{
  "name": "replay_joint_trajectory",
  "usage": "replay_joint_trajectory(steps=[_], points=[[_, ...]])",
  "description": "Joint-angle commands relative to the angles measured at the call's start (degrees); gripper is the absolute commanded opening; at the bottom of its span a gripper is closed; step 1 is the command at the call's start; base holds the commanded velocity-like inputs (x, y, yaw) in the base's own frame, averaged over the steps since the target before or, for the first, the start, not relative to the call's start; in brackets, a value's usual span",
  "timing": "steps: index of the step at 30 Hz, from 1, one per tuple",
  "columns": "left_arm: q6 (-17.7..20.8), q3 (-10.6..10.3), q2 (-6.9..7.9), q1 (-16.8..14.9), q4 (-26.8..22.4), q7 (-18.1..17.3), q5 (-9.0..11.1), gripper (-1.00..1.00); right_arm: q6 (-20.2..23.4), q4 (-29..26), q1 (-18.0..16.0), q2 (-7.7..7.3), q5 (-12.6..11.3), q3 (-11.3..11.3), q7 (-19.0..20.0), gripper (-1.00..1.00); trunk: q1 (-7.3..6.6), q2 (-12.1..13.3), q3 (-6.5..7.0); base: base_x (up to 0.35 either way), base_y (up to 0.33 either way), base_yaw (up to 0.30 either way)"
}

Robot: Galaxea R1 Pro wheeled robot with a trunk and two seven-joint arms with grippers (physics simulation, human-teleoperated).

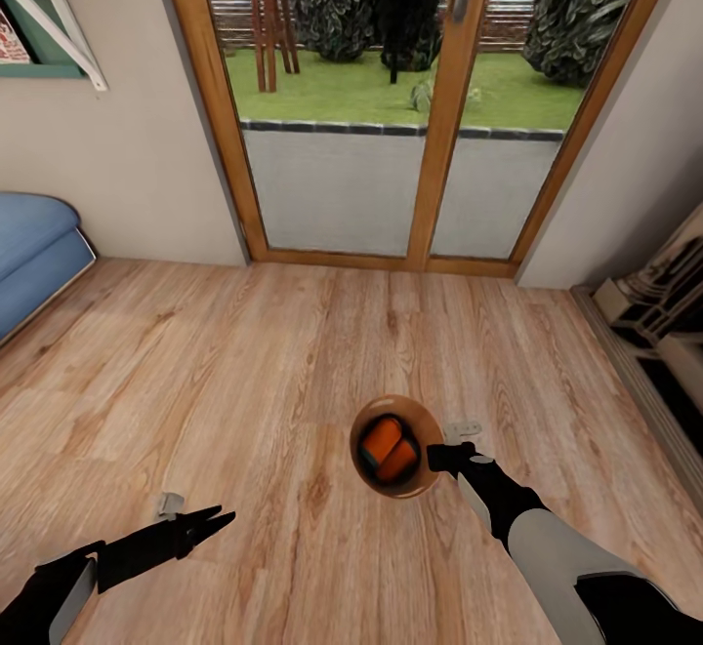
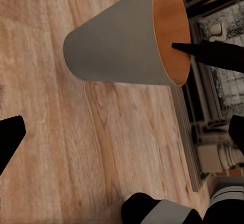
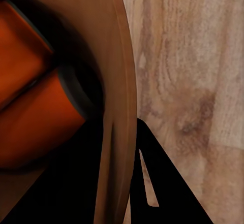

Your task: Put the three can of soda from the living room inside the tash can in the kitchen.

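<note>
The tash can (image 1: 363,469), a pale tapered bucket with an orange-brown inside, hangs above the living room's brown plank floor. My right gripper (image 1: 439,457) is shut on its rim, one finger inside and one outside. Two orange cans of soda (image 1: 381,440) (image 1: 399,462) lie inside it. The right wrist view shows both cans (image 3: 20,56) (image 3: 35,127) close up beside the rim (image 3: 122,82), with the gripper (image 3: 114,183) clamped on it. My left gripper (image 1: 220,520) is open and holds nothing, off to the bucket's left. Its wrist view shows the bucket's grey wall (image 2: 117,46).
Wood-framed glass doors (image 1: 430,138) stand straight ahead, with the garden beyond. A blue sofa (image 1: 29,245) sits at the left wall. A low unit with pale blocks (image 1: 664,313) lines the right wall. Open plank floor (image 1: 244,362) lies between them.
</note>
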Motion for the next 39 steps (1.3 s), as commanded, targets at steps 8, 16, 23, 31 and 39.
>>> replay_joint_trajectory(steps=[8, 16, 23, 31, 39], points=[[0.0, -1.1, 0.00, 0.0, 0.0, 0.0, 0.0, 1.00, 0.0, -0.1, 0.0, 0.01, -0.3, -0.2, 0.3, -1.00, 0.66, -1.2, -0.54, 0.000, 0.000, 0.000], [0.0, -1.2, 0.00, 0.0, 0.0, 0.0, 0.0, 1.00, 0.0, -0.1, 0.0, 0.01, -0.3, -0.2, 0.3, -1.00, 1.98, -3.6, -1.62, 0.000, 0.000, 0.000], [0.0, -1.2, 0.00, 0.0, 0.0, 0.0, 0.0, 1.00, 0.0, -0.1, 0.0, 0.01, -0.3, -0.2, 0.3, -1.00, 1.98, -3.6, -1.62, 0.000, 0.000, 0.000], [0.0, -1.2, 0.00, 0.0, 0.0, 0.0, 0.0, 1.00, 0.0, -0.1, 0.0, 0.01, -0.3, -0.2, 0.3, -1.00, 3.08, -5.6, -2.51, 0.000, 0.000, 0.000], [0.0, -1.2, 0.00, 0.0, 0.0, 0.0, 0.0, 1.00, 0.0, 0.0, 0.0, 0.01, -0.2, -0.2, 0.3, -1.00, 3.52, -6.4, -2.87, 0.000, 0.000, 0.000]])
